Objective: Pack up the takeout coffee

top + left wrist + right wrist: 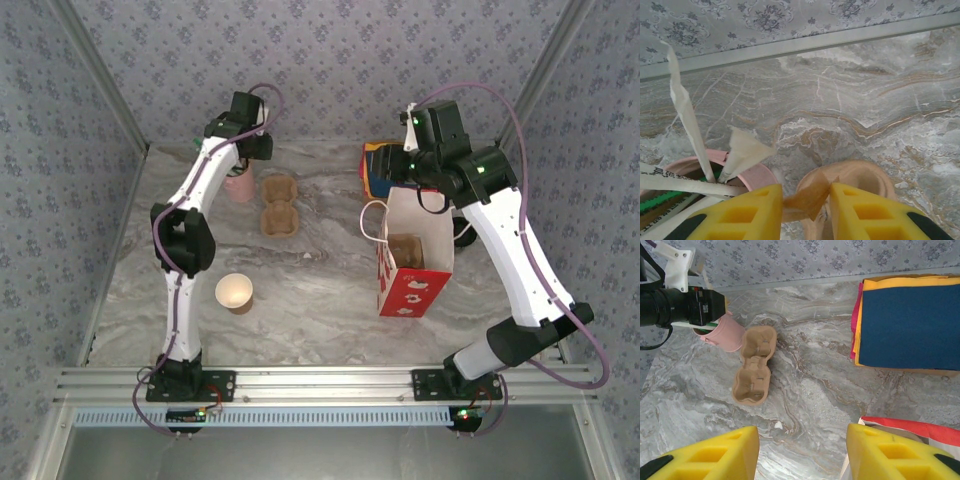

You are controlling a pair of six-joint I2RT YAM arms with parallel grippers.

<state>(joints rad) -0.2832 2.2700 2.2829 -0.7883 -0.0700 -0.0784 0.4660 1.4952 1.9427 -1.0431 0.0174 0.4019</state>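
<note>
One grey marbled bench (320, 275), floral-papered walls (330, 60) around. Right fingers (715, 455) apart; left fingers (740, 215) flank a tan scrap (807, 200), grip unclear.

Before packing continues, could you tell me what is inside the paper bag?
Inside the paper bag sits a brown cardboard piece; anything beneath it is hidden by it and the walls.

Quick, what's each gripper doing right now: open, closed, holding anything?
Left gripper: partly open, a loose tan scrap between its fingers.
Right gripper: open, empty.
</note>
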